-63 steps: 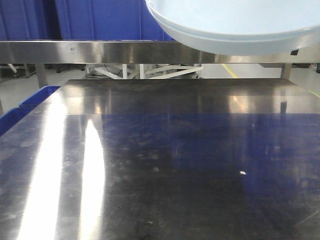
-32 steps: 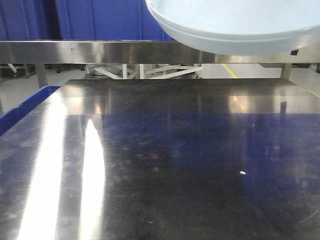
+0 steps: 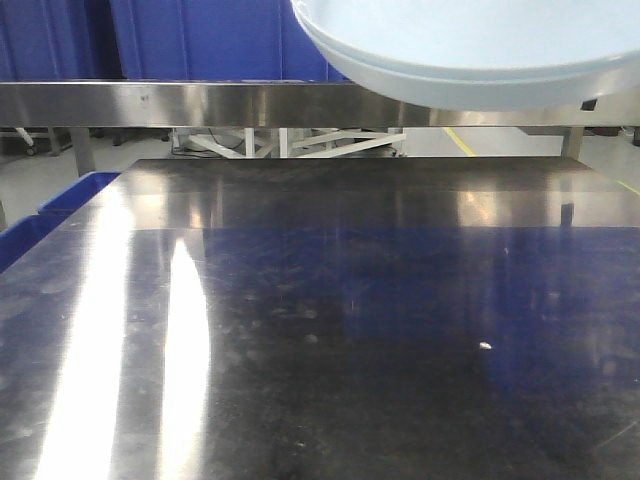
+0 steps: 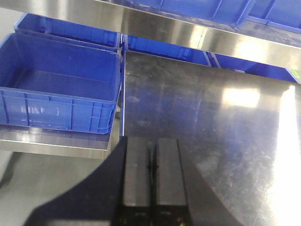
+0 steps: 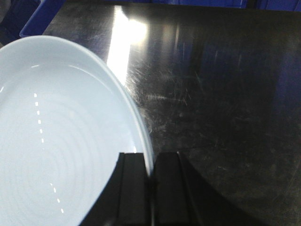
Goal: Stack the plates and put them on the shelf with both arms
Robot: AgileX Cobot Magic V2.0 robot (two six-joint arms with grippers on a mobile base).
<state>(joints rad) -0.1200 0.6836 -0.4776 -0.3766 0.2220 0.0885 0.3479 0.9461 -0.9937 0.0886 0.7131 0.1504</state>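
Brushed steel is seen across the tabletop (image 3: pixel 320 330), which is dark, finely scratched and streaked with bright reflections. Behind it a steel shelf (image 3: pixel 150 102) is set as a flat horizontal band, and grey floor (image 3: pixel 40 170) is visible below. Blue plastic crates (image 4: pixel 56 89) (ribbed, rectangular, open on top) are placed beside the tabletop's left edge. The plate (image 3: pixel 470 40), white, round and glossy, is held in the air above the tabletop, at shelf height. Its low rim is clamped by the right end effector (image 5: pixel 150 162). The left end effector (image 4: pixel 151 143) is closed on nothing, its flat dark fingers pressed together.
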